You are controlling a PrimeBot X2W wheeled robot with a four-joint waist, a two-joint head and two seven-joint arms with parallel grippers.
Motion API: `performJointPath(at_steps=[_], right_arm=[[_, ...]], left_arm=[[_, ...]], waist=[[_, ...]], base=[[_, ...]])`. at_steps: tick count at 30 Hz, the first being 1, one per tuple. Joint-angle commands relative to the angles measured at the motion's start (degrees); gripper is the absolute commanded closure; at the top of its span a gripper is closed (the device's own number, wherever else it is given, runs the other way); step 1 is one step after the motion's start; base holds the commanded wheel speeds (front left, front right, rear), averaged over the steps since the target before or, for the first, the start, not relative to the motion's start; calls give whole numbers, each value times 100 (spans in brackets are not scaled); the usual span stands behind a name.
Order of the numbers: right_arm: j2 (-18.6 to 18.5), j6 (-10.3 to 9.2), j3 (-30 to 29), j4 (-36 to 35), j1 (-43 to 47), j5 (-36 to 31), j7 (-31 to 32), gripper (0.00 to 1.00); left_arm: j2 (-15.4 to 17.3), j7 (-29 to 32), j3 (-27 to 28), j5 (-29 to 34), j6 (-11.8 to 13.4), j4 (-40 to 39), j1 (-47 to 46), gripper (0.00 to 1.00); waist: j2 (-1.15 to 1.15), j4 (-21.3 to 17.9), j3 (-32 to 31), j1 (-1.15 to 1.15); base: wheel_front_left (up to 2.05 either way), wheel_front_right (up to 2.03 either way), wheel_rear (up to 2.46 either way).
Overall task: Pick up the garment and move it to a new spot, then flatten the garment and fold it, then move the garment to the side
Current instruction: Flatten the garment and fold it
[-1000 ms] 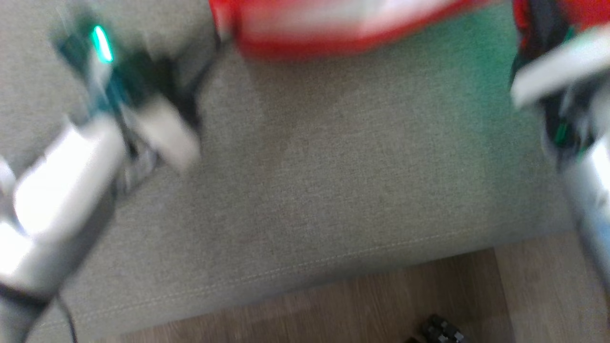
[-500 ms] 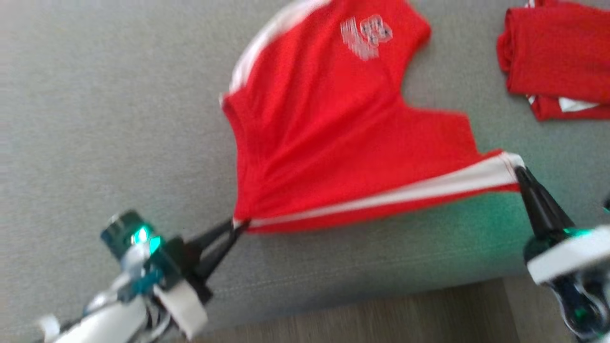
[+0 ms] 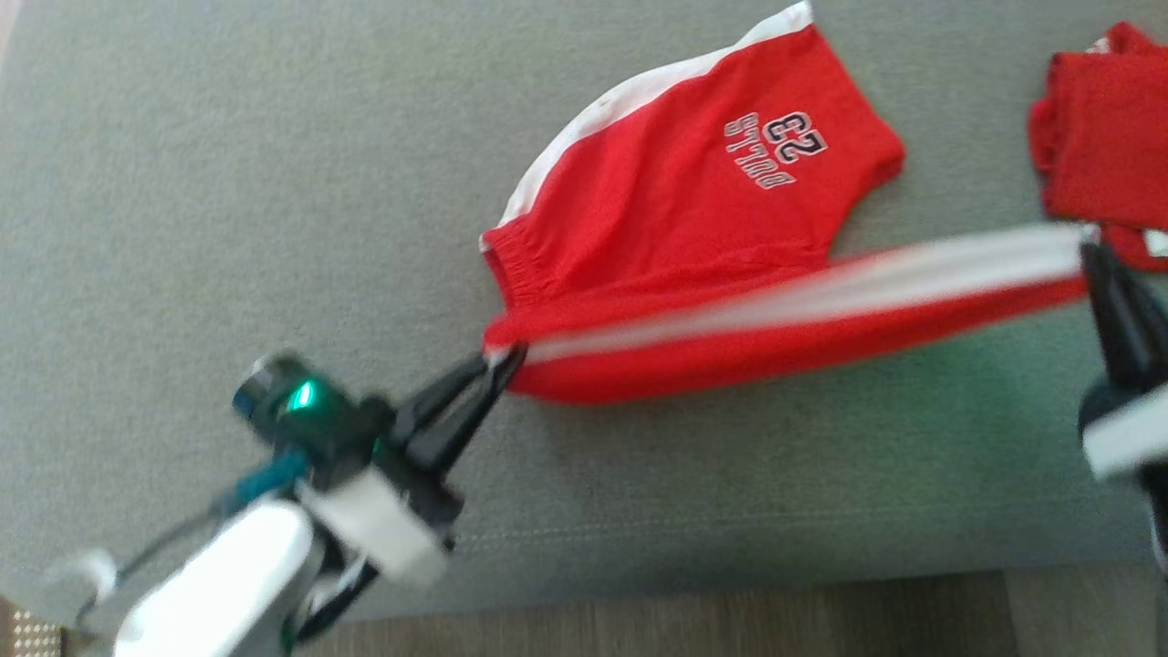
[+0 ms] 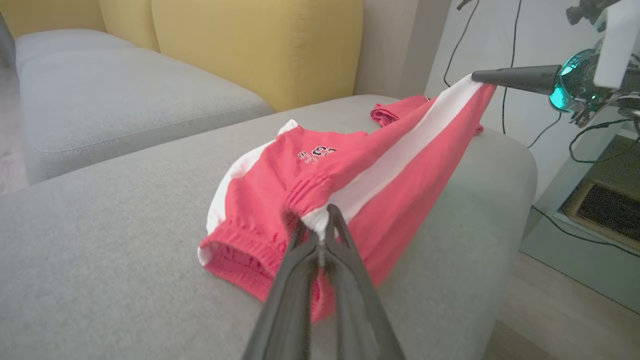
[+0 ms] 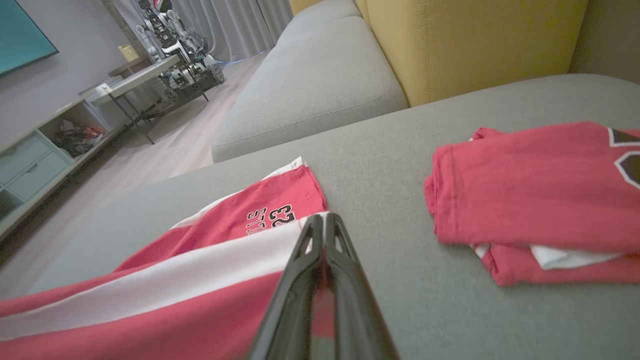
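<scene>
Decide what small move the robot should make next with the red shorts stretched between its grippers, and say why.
Probably lower both arms together, keeping tension, so the shorts lie flat on the cushion. The left gripper and right gripper are each shut on an end of the white-striped side, which hangs lifted while the printed leg rests down.

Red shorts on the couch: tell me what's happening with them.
The robot has the red shorts gripped at two ends. The left gripper is shut on the waistband end of the white stripe, and the right gripper is shut on its hem end. That edge is pulled taut and raised between them, while the printed leg lies on the grey cushion. A folded red garment sits off to the robot's right. Folding has begun.
</scene>
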Motion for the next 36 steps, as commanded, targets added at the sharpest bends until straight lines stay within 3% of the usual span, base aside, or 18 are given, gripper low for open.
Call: performJointPath(at_steps=[1, 5, 12, 20, 30, 32, 33, 34, 35, 36], right_arm=[[-36, -1, -15, -29, -554, -236, 176, 100], [32, -1, -35, 527, -1537, -689, 394, 100], [-209, -1, 314, 1685, -3073, -1094, 445, 100], [-688, -1, 1130, 3305, -4649, -1253, 231, 100], [-852, -1, 1901, 4427, -5468, -1116, -307, 100], [-854, -1, 2009, 4618, -5572, -1061, -400, 79], [-855, -1, 2058, 4704, -5614, -1032, -450, 56], [-856, -1, 2090, 4785, -5651, -1003, -512, 0], [-852, -1, 2104, 4855, -5673, -966, -594, 0], [-847, -1, 2108, 4915, -5680, -917, -676, 0]], left_arm=[[-41, -10, 328, -127, -71, 52, -531, 100], [-473, 2, 360, -385, -190, 703, -1139, 100], [-1018, 78, 412, -915, -291, 1767, -1922, 100], [-1338, 312, 390, -1301, -318, 2542, -2504, 100], [-1592, 197, 317, -1396, -328, 3107, -2841, 100], [-1642, 171, 271, -1407, -329, 3208, -2873, 100], [-1669, 157, 255, -1426, -330, 3250, -2881, 100], [-1686, 143, 241, -1441, -331, 3290, -2888, 72], [-1693, 126, 233, -1437, -331, 3334, -2893, 8], [-1700, 101, 236, -1414, -329, 3365, -2894, 0]], waist=[[0, 121, 128, 0], [0, 282, 363, 0], [0, 500, 765, 0], [0, 766, 1176, 0], [0, 899, 1301, 0], [0, 896, 1297, 0], [0, 890, 1289, 0], [0, 881, 1278, 0], [0, 868, 1256, 0], [0, 855, 1226, 0]], base=[[0, 0, 0], [0, 0, 0], [0, 0, 0], [0, 0, 0], [0, 0, 0], [0, 0, 0], [0, 0, 0], [0, 0, 0], [0, 0, 0], [0, 0, 0]])
